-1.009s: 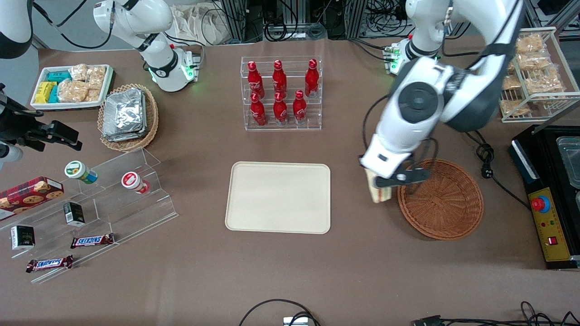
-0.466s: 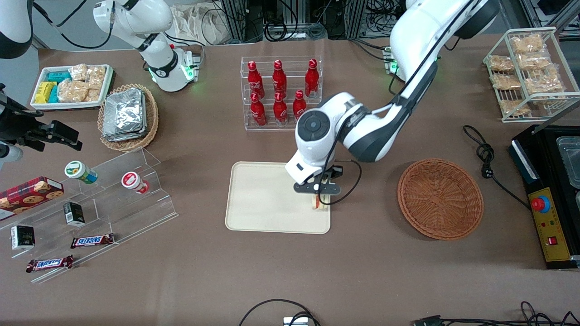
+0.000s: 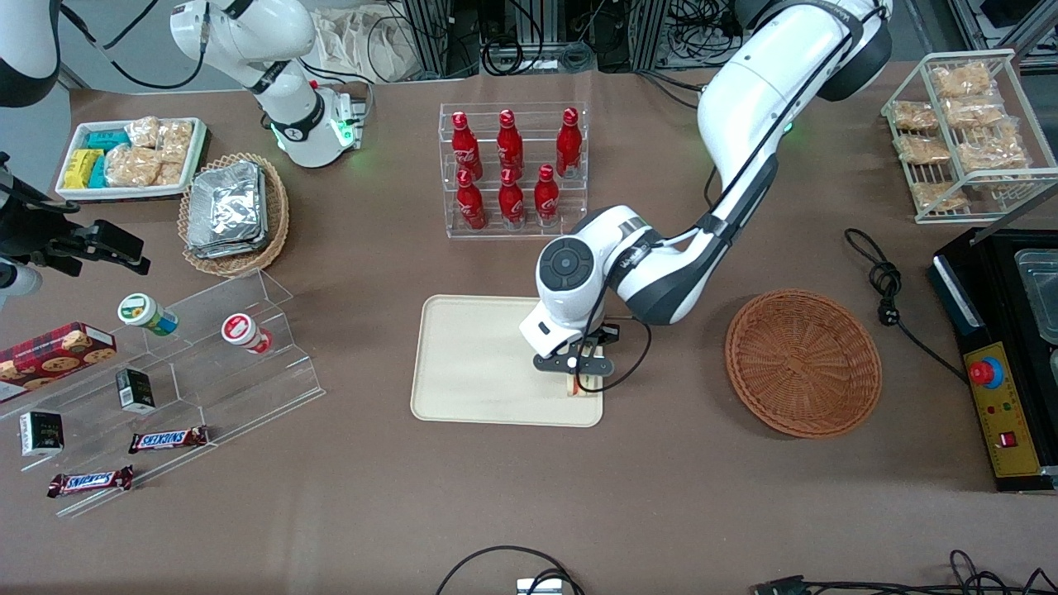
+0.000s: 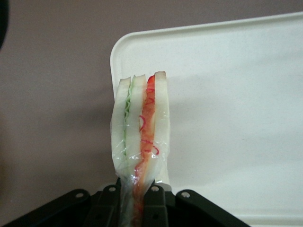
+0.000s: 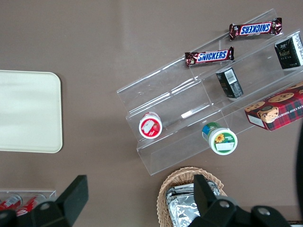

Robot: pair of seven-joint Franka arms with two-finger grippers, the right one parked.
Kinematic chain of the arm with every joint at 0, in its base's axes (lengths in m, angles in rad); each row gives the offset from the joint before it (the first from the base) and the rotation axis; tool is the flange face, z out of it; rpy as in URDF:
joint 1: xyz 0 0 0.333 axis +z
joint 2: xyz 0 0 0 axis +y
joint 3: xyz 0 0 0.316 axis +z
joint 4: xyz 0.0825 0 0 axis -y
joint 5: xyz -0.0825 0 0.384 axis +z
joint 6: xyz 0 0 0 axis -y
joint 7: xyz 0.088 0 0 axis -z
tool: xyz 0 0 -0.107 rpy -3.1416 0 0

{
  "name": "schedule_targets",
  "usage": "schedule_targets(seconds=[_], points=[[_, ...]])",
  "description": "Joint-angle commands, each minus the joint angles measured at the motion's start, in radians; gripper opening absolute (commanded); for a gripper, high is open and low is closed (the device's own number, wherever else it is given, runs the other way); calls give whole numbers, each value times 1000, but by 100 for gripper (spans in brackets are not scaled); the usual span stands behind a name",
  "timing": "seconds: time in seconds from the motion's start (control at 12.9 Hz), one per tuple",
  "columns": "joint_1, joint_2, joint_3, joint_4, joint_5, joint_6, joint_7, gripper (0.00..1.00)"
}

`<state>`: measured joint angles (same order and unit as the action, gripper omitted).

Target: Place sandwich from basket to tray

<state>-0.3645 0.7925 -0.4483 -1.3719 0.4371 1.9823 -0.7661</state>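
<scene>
My left gripper (image 3: 579,382) is shut on the sandwich (image 3: 582,388), a plastic-wrapped white-bread wedge with red and green filling. It hangs low over the cream tray (image 3: 479,364), at the tray's corner nearest the front camera on the basket's side. In the left wrist view the sandwich (image 4: 141,127) stands edge-on between the black fingers (image 4: 156,201) of the gripper (image 4: 135,191), just inside the tray's rounded corner (image 4: 236,118). I cannot tell whether the sandwich touches the tray. The reddish-brown basket (image 3: 802,361) sits empty beside the tray, toward the working arm's end.
A clear rack of red bottles (image 3: 512,169) stands farther from the camera than the tray. A stepped acrylic shelf (image 3: 207,364) with snacks and a tan basket of foil packets (image 3: 234,213) lie toward the parked arm's end. A black box (image 3: 1008,355) and cable (image 3: 884,289) flank the basket.
The left arm carried the sandwich from the basket's rim across to the tray. In the last half second it sank slightly and shifted a little nearer the camera.
</scene>
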Motion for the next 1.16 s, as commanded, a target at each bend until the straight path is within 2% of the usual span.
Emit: schedule_targets(seconds=[0.0,0.16,0.23,0.31,0.54,0.7,0.85,1.09], points=[[-11,43,0,28,37,36,-6,12],[-11,65,0,36,37,44,-4,18],[-16,67,0,39,37,50,2,44],[-22,67,0,37,41,53,-2,99],[-19,50,0,37,65,59,-45,100],[-11,-10,0,27,62,46,-126,100],[10,-96,0,22,49,-20,-131,100],[129,-289,-7,-96,-21,-54,-75,100]])
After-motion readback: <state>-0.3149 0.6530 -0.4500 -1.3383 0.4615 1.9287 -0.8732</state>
